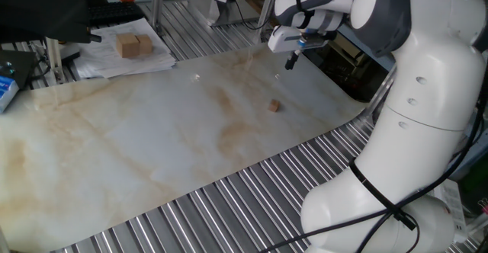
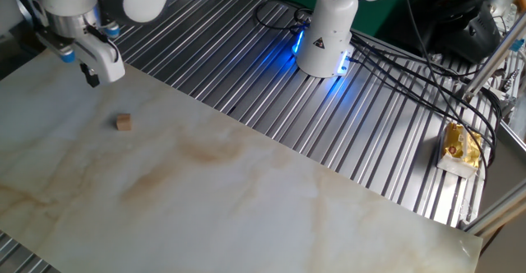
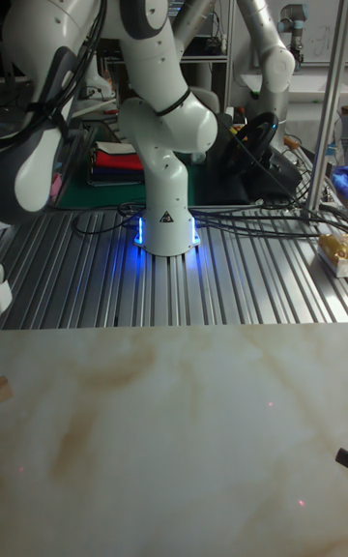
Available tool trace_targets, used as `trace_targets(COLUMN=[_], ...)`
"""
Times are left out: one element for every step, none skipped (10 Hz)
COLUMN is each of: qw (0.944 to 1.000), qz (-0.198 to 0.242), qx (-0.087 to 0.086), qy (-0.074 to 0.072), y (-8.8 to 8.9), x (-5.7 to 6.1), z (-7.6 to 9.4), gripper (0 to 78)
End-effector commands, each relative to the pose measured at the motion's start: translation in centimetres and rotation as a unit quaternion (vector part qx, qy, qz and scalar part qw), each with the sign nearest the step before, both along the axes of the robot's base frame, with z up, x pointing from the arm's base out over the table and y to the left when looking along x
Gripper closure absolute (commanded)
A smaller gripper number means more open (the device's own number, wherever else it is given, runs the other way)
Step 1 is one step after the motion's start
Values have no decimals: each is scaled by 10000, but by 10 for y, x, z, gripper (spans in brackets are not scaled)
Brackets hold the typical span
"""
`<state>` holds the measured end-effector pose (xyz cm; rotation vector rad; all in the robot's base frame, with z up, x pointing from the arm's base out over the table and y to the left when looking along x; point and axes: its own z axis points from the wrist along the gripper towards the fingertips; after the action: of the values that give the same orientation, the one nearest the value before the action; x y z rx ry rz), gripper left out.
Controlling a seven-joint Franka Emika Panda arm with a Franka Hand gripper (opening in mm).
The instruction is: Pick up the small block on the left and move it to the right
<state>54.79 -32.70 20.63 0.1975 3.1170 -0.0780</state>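
The small block [image 1: 274,106], a plain wooden cube with no marking, sits alone on the glossy marbled counter [image 1: 137,154]. Beyond it the gripper [image 1: 291,59] hangs above the slab, empty; its jaws are shut. Farthest, 2 larger tan blocks [image 1: 134,45] rest on papers [image 1: 107,62].

Small block [image 1: 274,106]: tiny light-brown wooden cube, flat on marbled tabletop, untouched.

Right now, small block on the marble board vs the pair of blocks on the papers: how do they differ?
The small block is far smaller than the pair of larger blocks. It sits alone on the marble board; the pair rests side by side, touching, on papers off the board. All are plain tan wood, none held.
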Motion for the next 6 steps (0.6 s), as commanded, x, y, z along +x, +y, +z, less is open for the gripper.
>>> trace_targets(qw=[9999, 9995, 9989, 9986, 9979, 9959], qz=[-116, -310, -447, -510, -636, -892], qx=[41, 83, 122, 95, 91, 101], qy=[-47, -46, -45, -53, -58, -66], y=[-2, -2, -2, -2, -2, -2], x=[-12, -14, -14, -14, -14, -14], z=[-4, -4, -4, -4, -5, -5], gripper=[776, 776, 776, 776, 776, 776])
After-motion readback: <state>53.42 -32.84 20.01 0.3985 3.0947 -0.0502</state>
